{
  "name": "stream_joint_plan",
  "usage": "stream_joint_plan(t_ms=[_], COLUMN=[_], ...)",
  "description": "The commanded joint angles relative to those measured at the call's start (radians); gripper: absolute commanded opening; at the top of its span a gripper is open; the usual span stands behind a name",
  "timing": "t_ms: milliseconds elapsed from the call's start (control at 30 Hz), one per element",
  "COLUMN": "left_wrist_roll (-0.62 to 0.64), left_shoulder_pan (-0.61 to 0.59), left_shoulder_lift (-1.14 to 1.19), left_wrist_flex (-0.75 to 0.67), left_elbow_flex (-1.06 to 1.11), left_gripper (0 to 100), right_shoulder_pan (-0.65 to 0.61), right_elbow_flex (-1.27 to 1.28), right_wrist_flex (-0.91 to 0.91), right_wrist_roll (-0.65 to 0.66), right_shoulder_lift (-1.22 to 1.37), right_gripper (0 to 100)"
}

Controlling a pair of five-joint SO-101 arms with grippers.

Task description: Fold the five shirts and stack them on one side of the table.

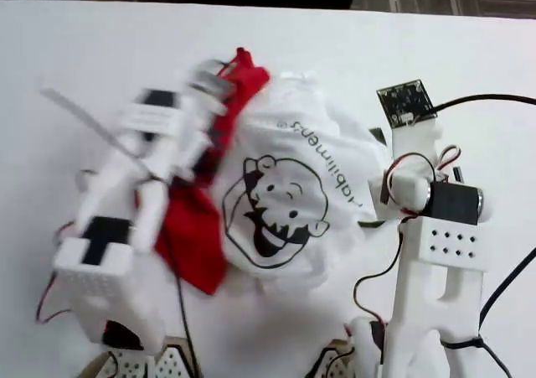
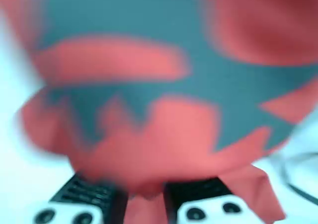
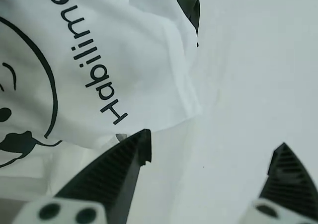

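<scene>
The white shirt (image 1: 335, 143) bears black lettering (image 3: 83, 55) beside a cartoon face (image 1: 275, 206).

Shirt pile (image 1: 285, 202) on table (image 1: 84, 51), left arm (image 1: 126, 194) over it, right arm (image 1: 435, 227) beside it

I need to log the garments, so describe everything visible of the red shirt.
The red cloth shirt is held up crumpled in a long bunch, unfolded, over the white table. It bears a dark jagged print, seen in the left wrist view. One side is against the white cloth shirt with a black cartoon print. The left pincer pinches a fold of it, and that arm covers part of it.
</scene>
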Motion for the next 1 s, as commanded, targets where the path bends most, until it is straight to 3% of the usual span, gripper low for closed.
stream_joint_plan(t_ms=[0,267,467,567,667,767,967], left_wrist_roll=[-0.011,-0.094,-0.095,-0.118,-0.201,-0.199,-0.107], left_shoulder_pan=[-0.31,-0.824,-0.973,-0.97,-0.904,-0.798,-0.473], left_shoulder_lift=[-0.143,-0.215,-0.222,-0.222,-0.222,-0.222,-0.224], left_wrist_flex=[0.009,-0.023,-0.072,-0.041,0.037,0.158,0.313], left_elbow_flex=[-0.128,-0.361,-0.433,-0.46,-0.46,-0.458,-0.458], left_gripper=[3,3,3,6,21,32,24], right_shoulder_pan=[0.008,0.004,0.002,0.002,0.002,0.002,0.002], right_elbow_flex=[-0.005,-0.005,-0.005,-0.005,-0.005,-0.005,-0.005], right_wrist_flex=[0.007,0.001,0.001,0.001,0.004,0.004,0.002], right_wrist_roll=[0.0,0.0,0.0,0.0,0.0,0.0,0.0], right_shoulder_lift=[-0.004,-0.004,-0.002,0.002,0.004,0.004,0.004], right_gripper=[37.3,37.3,37.3,37.3,37.3,37.3,37.3])
